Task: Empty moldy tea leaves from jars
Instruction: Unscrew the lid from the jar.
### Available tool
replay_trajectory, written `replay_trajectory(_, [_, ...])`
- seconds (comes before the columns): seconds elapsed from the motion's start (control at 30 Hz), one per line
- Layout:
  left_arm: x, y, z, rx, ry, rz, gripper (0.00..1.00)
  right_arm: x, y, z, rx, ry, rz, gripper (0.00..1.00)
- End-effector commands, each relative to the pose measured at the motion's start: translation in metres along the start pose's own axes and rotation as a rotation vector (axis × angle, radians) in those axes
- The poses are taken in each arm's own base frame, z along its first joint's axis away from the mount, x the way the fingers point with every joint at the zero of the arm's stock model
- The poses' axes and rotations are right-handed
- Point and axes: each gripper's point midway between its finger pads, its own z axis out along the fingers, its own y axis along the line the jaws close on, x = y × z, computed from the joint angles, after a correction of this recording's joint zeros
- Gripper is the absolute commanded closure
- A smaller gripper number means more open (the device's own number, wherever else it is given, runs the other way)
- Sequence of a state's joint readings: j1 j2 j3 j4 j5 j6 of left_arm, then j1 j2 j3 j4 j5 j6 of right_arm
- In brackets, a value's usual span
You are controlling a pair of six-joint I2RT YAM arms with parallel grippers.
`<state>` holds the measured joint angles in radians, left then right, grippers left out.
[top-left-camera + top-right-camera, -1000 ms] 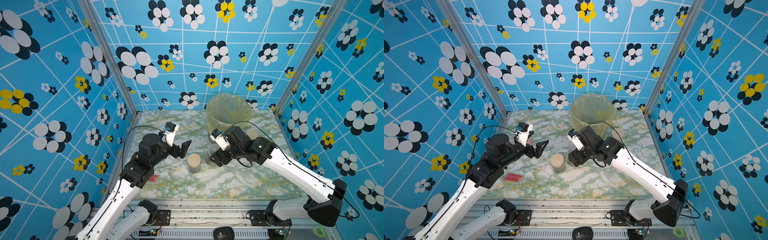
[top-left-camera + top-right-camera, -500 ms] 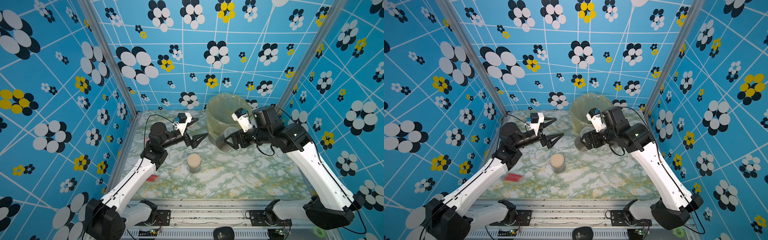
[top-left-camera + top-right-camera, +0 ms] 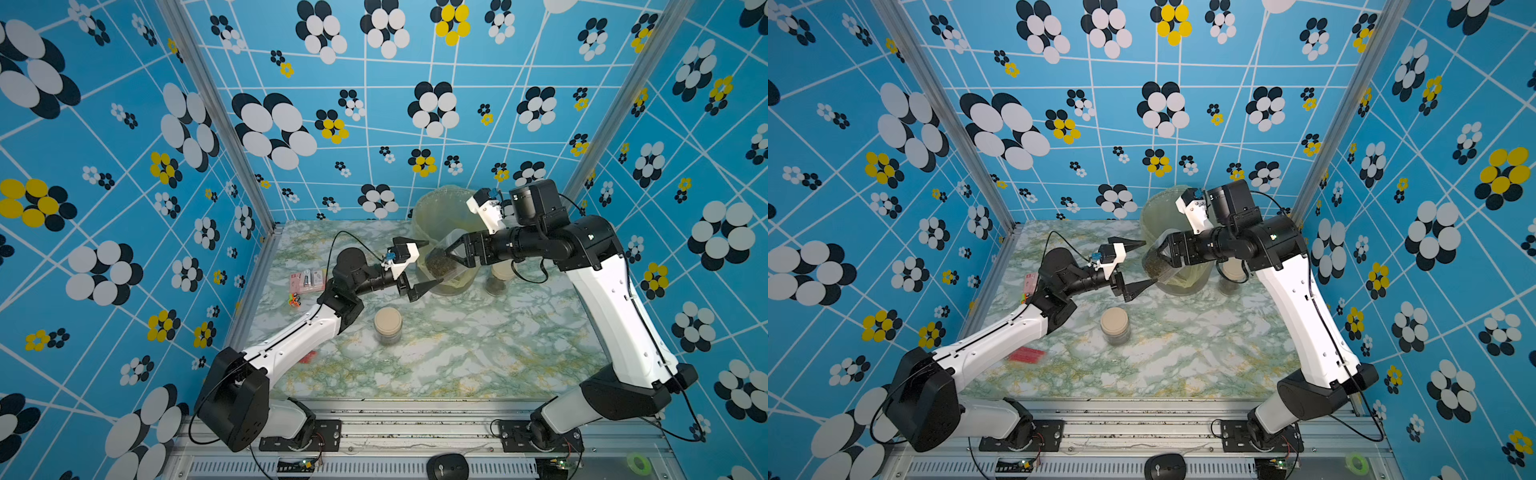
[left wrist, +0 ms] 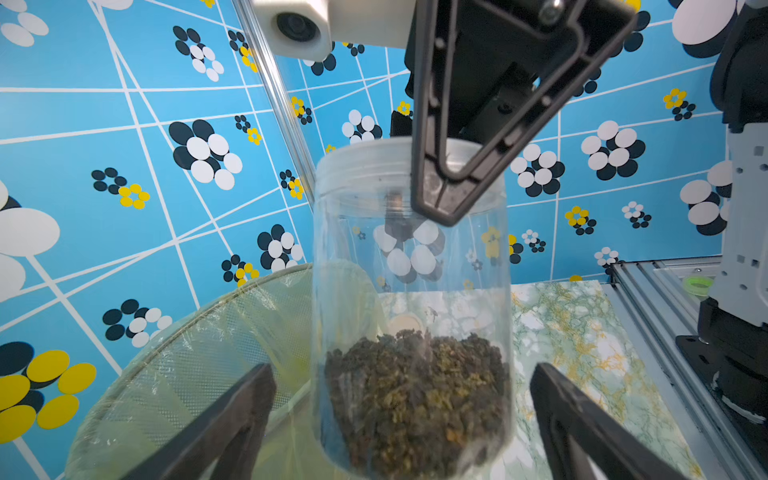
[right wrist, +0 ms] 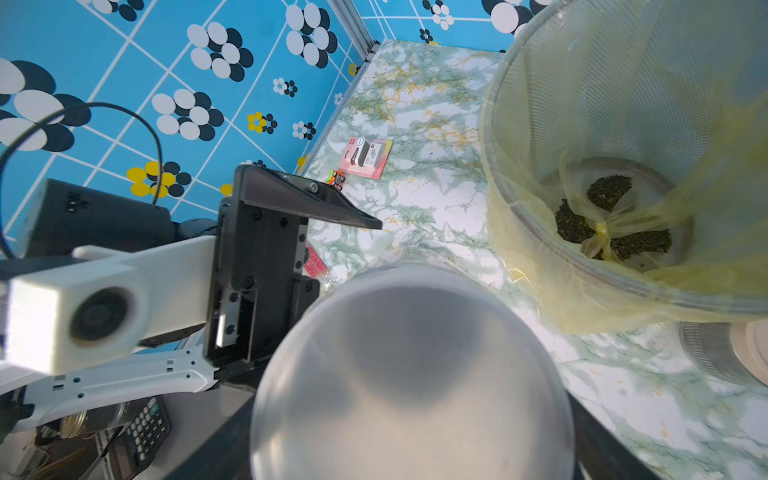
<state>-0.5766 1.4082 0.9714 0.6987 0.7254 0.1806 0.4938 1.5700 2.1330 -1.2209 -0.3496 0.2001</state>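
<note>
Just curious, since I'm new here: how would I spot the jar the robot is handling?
Find the big bin lined with a yellow bag at the back of the marble table. In front of it the right gripper holds a clear jar off the table, tilted. Unlike the two beige-lidded jars standing on the table, its lid is translucent.

Right pincer [image 3: 449, 252] raised the jar [image 3: 434, 262] (left pincer [image 4: 401, 395] now flanks it)

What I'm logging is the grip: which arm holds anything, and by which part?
The right gripper holds the clear jar by its lid end. The left gripper stands open, fingers either side of its base.
</note>
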Motion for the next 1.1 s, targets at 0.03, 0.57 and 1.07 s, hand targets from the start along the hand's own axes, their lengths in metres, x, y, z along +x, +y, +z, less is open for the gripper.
replay_trajectory(0.03, [-0.007,0.007,0.008,-0.018,-0.070,0.086,0.01,-0.005,0.014,-0.006,-0.071,0.003,0.042,0.29])
replay_trajectory(0.57, [-0.007,0.020,0.014,-0.064,-0.102,0.127,0.01,-0.006,0.015,0.005,-0.095,0.029,0.079,0.32])
replay_trajectory(1.07, [-0.013,0.013,0.023,-0.026,-0.113,0.132,0.00,-0.004,0.015,0.015,-0.116,0.034,0.109,0.32])
